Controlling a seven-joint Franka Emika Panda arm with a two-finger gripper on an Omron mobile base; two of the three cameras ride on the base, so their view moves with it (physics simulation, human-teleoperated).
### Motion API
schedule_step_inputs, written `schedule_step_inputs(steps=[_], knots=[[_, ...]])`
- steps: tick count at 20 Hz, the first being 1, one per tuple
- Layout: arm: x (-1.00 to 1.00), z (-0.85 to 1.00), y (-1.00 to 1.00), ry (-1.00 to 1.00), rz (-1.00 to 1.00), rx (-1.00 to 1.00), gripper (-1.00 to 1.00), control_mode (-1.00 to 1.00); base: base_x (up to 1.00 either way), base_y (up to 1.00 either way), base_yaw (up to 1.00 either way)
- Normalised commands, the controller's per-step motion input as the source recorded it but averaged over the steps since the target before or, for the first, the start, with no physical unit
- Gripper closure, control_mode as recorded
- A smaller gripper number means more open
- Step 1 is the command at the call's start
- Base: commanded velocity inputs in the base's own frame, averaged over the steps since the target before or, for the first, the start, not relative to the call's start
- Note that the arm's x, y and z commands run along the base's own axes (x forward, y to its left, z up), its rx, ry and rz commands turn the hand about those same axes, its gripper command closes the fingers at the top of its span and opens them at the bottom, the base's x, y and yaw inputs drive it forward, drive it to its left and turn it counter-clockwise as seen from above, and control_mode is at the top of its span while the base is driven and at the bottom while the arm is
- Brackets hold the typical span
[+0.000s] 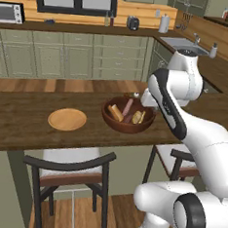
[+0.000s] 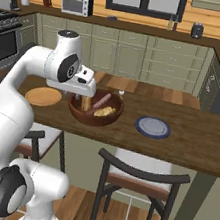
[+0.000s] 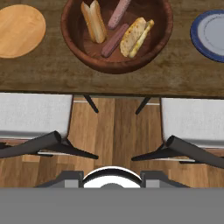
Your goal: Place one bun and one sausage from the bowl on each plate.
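Observation:
The dark wooden bowl (image 3: 70,35) (image 1: 127,128) (image 2: 92,120) stands mid-counter. In it lie two buns (image 3: 94,22) (image 3: 135,37) and two sausages (image 3: 119,13) (image 3: 114,40). Left of the bowl is the tan wooden plate (image 3: 19,30) (image 1: 67,119) (image 2: 43,96), bare. On the bowl's right lies the bluish-purple plate (image 3: 210,35) (image 2: 152,127), also bare. My gripper (image 2: 78,96) (image 3: 112,179) hangs above the bowl's near rim and the counter's front edge. Its fingers stand apart, open, holding nothing.
Two dark-framed chairs with white seats (image 3: 35,116) (image 3: 192,120) are tucked under the counter's near edge. A small shaker (image 2: 121,92) stands just behind the bowl. My own arm (image 1: 174,116) crosses in front of the bowl's right side in the left base view.

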Motion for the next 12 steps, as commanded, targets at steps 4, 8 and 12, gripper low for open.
schedule_step_inputs(steps=[4,8,12], knots=[[0.0,0.0,0.0,0.0,0.0,0.0,-1.0,1.0,0.0,0.0,0.0],[0.0,0.0,0.0,0.0,0.0,0.0,-1.0,1.0,0.84,-0.01,0.0],[0.0,0.0,0.0,0.0,0.0,0.0,-1.0,1.0,0.98,-0.12,0.0]])
